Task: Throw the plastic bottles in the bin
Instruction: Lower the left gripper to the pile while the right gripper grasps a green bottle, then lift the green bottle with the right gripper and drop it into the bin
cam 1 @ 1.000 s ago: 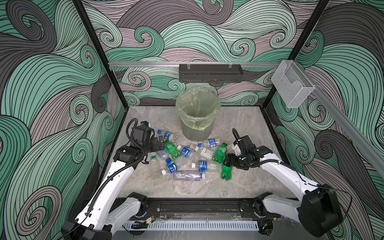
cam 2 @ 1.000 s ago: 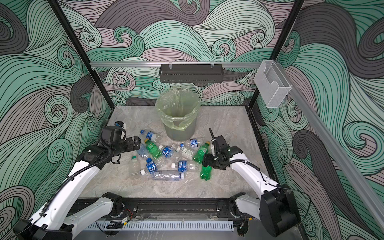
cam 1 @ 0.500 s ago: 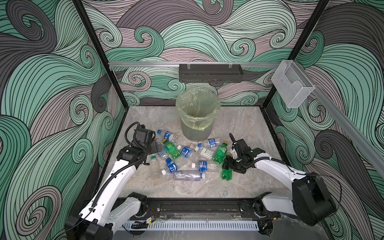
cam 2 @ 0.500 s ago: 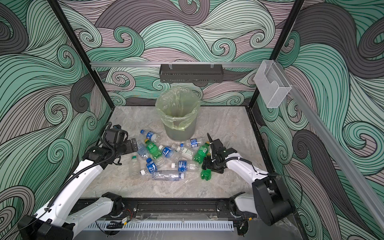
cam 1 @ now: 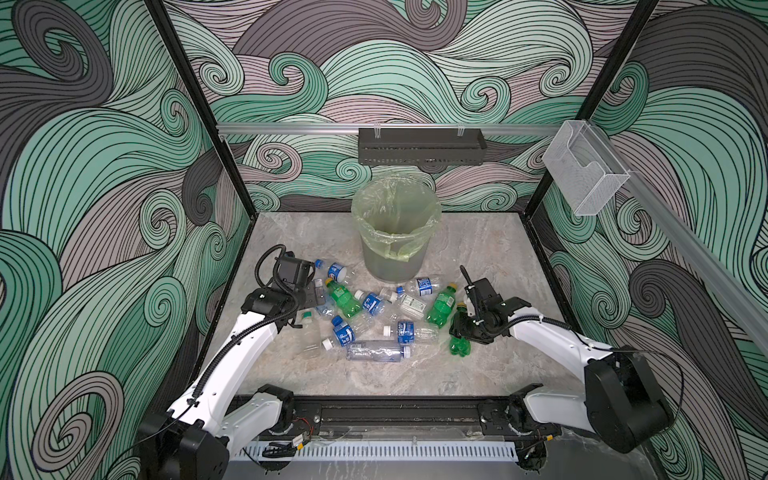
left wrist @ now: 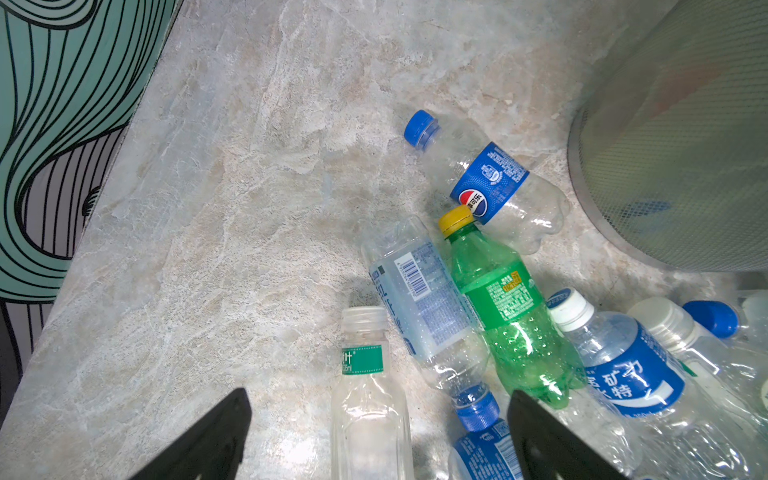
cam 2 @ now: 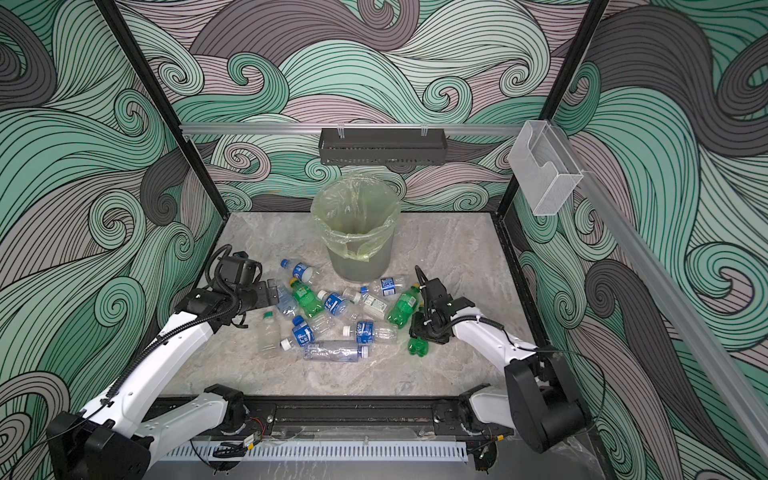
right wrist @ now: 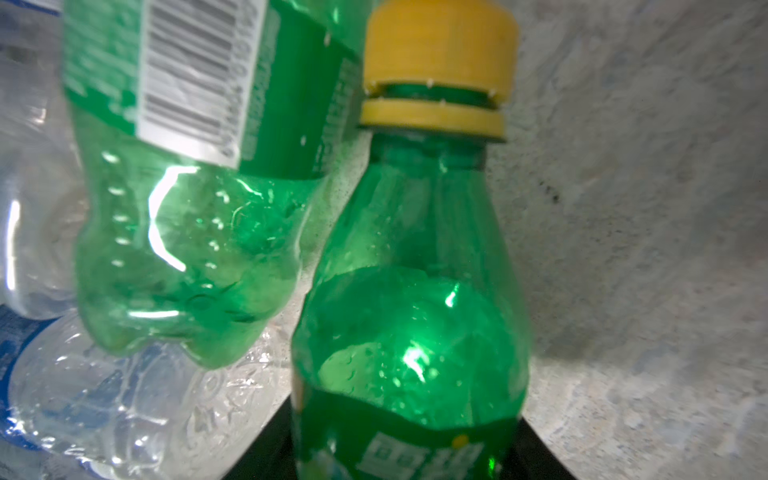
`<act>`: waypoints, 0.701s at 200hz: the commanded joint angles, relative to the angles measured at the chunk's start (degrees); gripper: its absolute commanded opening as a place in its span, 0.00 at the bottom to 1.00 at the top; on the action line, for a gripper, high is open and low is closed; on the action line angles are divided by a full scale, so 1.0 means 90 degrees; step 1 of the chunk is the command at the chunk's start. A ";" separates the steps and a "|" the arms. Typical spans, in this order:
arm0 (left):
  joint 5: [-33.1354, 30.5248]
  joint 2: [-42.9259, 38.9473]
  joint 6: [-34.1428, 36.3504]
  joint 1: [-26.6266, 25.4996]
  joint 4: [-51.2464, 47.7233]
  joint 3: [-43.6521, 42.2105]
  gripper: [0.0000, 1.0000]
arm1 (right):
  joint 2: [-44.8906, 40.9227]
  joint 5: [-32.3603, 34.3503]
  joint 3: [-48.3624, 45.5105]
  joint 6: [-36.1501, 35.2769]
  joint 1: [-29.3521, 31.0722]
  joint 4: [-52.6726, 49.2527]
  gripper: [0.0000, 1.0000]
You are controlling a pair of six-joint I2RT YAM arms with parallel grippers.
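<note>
Right wrist view: the right pincer (right wrist: 405, 444) has its black fingers (right wrist: 266, 451) pressed against both sides of a green bottle (right wrist: 411, 299) with a yellow cap, gripping it around the labelled body. A second green bottle (right wrist: 187, 232) lies just beside it, touching a clear one underneath. In both top views this pincer is down at the desk (cam 1: 478, 249), at the right edge of the heap of plastic bottles (cam 1: 374, 309), and the base of the gripped bottle pokes out beneath it. At the heap's left edge the left pincer (left wrist: 378, 415) stands wide open with nothing in it, a clear bottle with a teal band (left wrist: 365, 374) lying on the desk under the gap. Behind the heap stands the bin (cam 1: 392, 257), upright, lined with a yellow-green bag.
</note>
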 commanded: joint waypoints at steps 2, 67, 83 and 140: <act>-0.0095 0.0095 -0.0035 0.0051 -0.0028 0.0000 0.99 | -0.0382 0.0477 0.0120 -0.0065 0.0029 -0.0122 0.55; -0.0140 0.0197 -0.0152 0.0055 -0.0158 -0.0051 0.99 | -0.0952 0.0298 0.0636 -0.0430 0.0029 -0.0267 0.54; -0.0134 0.0266 -0.0138 0.0051 -0.0186 -0.0025 0.99 | -0.1082 0.0136 0.1066 -0.0635 0.0032 -0.0369 0.53; -0.0031 0.0336 -0.0173 0.0051 -0.0178 0.0083 0.99 | -0.0305 -0.0691 0.4066 -0.1212 0.0030 -0.0152 0.53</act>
